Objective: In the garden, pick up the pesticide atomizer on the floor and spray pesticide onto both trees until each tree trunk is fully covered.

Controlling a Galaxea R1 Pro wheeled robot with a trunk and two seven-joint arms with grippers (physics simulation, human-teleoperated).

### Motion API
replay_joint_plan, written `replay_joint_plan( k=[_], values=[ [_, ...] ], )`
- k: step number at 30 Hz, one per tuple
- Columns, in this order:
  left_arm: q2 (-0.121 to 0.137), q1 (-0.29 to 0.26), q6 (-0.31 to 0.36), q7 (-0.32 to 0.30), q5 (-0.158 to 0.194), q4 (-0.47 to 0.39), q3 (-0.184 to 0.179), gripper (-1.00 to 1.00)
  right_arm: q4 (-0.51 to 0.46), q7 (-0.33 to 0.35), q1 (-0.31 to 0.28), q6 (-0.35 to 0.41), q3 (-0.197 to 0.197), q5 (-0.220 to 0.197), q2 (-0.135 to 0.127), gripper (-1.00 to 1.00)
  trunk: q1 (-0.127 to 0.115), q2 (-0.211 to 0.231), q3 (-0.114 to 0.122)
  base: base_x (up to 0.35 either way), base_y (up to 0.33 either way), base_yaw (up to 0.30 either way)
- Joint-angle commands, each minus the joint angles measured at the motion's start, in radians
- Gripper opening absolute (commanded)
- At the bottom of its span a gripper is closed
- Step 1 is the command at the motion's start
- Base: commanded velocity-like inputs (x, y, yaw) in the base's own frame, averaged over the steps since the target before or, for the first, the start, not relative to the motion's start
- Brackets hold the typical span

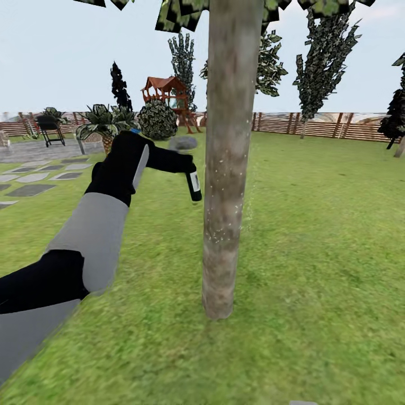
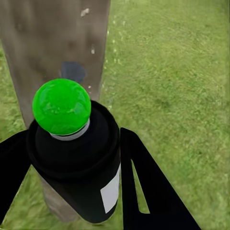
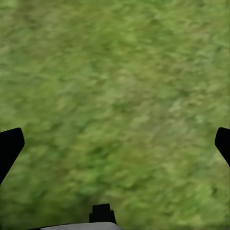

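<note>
1. One pesticide atomizer [image 1: 193,186] is clamped in the left gripper [image 1: 185,167], held out at the end of the raised left arm, just beside the tree trunk [image 1: 225,169] and a little apart from it.
2. From the left wrist camera, the dark bottle body [image 2: 79,167] sits between the two black fingers [image 2: 143,191], with its white label [image 2: 111,191] turned toward one finger and a green ball [image 2: 61,106] on top; the trunk [image 2: 52,43] stands directly beyond the gripper.
3. Pale specks dot the bark near the bottle's height and drift in the air beside it, so spraying looks under way on this trunk; much of the bark above and below appears bare.
4. The right gripper [image 3: 115,143] is spread wide with nothing between its tips, facing only the lawn [image 3: 115,96].
5. Handling, as a judgement: the bottle looks small, rigid and light, and its smooth round wall could twist or slide in a two-finger pinch.
6. Best hold is on the mid-body, about where it sits now, leaving the head free.
</note>
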Motion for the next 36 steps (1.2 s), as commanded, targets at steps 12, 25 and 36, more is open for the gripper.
replay_joint_plan(
  k=[12, 25, 36],
  values=[
    [-0.001, -0.264, 0.004, -0.006, 0.003, 0.11, 0.038, -1.0, 0.004, 0.0, 0.001, -0.007, 0.008, -0.01, 0.0, 1.0, 0.0, -0.001, -0.002, 0.0, 0.0, 0.0],
    [-0.001, -0.289, 0.0, -0.002, 0.008, 0.266, 0.069, -1.0, 0.004, 0.0, 0.002, -0.007, 0.008, -0.01, 0.0, 1.0, 0.0, -0.001, -0.002, 0.0, 0.0, 0.0],
    [-0.001, -0.289, -0.008, 0.012, 0.004, 0.436, 0.081, -1.0, 0.004, 0.0, 0.003, -0.007, 0.009, -0.01, 0.0, 1.0, 0.0, -0.001, -0.002, 0.0, 0.0, 0.0]
  ],
)
